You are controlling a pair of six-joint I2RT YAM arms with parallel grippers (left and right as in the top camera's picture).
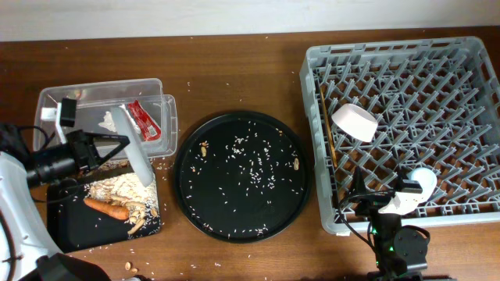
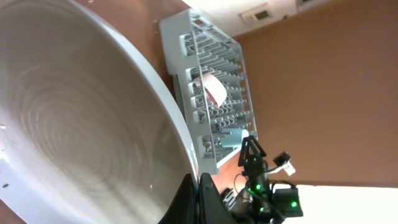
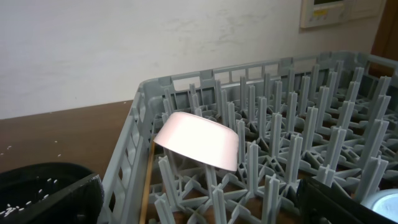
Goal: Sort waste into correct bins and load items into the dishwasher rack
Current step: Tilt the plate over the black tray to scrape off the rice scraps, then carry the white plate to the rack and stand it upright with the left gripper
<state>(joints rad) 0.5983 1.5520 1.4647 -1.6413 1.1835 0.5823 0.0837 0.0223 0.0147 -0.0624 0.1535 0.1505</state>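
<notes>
Closest to your left wrist lens is the plate (image 2: 81,124), tilted on edge and clamped at its rim by the left end effector (image 1: 121,150). Directly below that end effector lies the black tray (image 1: 70,226), holding the food scraps (image 1: 117,187) and carrot (image 1: 107,207). Just behind it, the clear tub (image 1: 94,90) has the tissue (image 1: 106,121) and wrapper (image 1: 144,117).

The plate looks nearly bare, so emptying seems finished. Next, carry it well to the right, over the round tray (image 1: 181,176), into the rack (image 1: 391,47), clear of the bowl (image 1: 354,122), chopsticks (image 1: 326,140) and cup (image 1: 424,179).

Your right end effector (image 1: 353,195) hovers at the rack's near edge, fingers apart, empty. Rice speckles the brown wooden counter (image 1: 234,62), and a pale wall (image 3: 93,50) stands behind.
</notes>
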